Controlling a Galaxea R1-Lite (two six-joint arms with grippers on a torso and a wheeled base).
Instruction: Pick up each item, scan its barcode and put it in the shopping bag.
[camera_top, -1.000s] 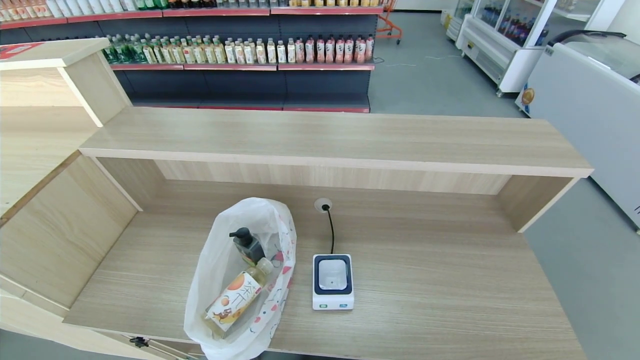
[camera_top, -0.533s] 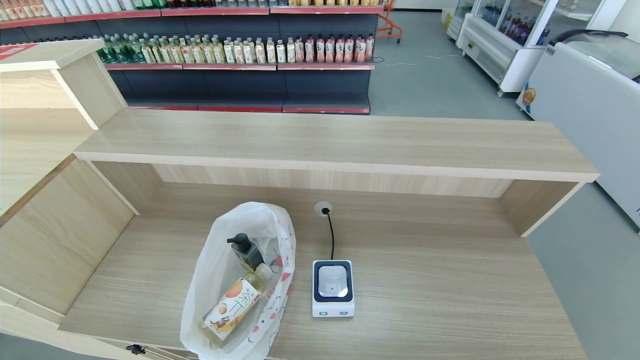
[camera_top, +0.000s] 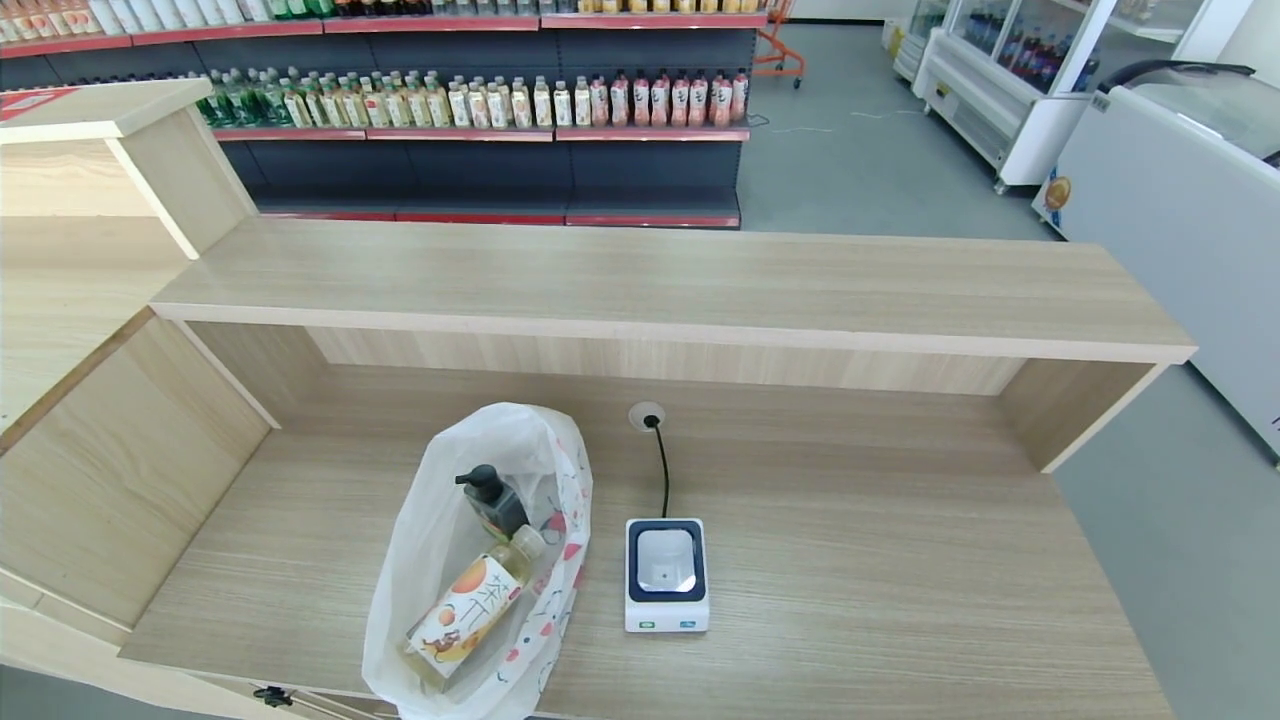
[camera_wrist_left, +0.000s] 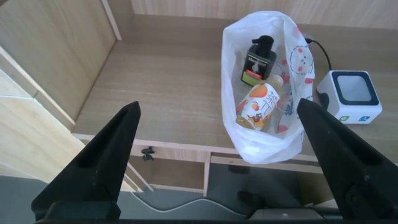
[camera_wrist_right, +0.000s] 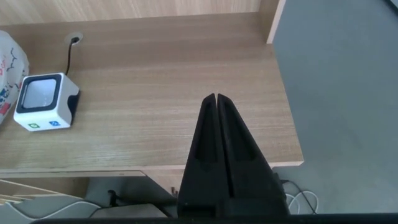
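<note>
A white shopping bag (camera_top: 432, 520) with red prints stands open on the wooden counter (camera_top: 850, 560). Inside it lie a dark pump bottle (camera_top: 493, 497) and a tea bottle with an orange label (camera_top: 470, 605); the left wrist view shows the same bag (camera_wrist_left: 292, 62), pump bottle (camera_wrist_left: 258, 60) and tea bottle (camera_wrist_left: 258, 107). A white barcode scanner (camera_top: 666, 574) with a dark window sits just right of the bag, its cable running back. My left gripper (camera_wrist_left: 217, 155) hangs open above the counter's near edge, back from the bag. My right gripper (camera_wrist_right: 216, 102) is shut, held over the counter's right part.
A raised wooden ledge (camera_top: 660, 285) runs behind the counter, with side walls at both ends. The scanner (camera_wrist_right: 42, 101) and its cable hole (camera_wrist_right: 74, 38) lie off to one side of my right gripper. Store shelves of bottles (camera_top: 480, 100) and freezers (camera_top: 1160, 170) stand beyond.
The head view has shifted slightly, so the whole scene sits a little lower now. The bag, bottles and scanner have kept their places on the counter.
</note>
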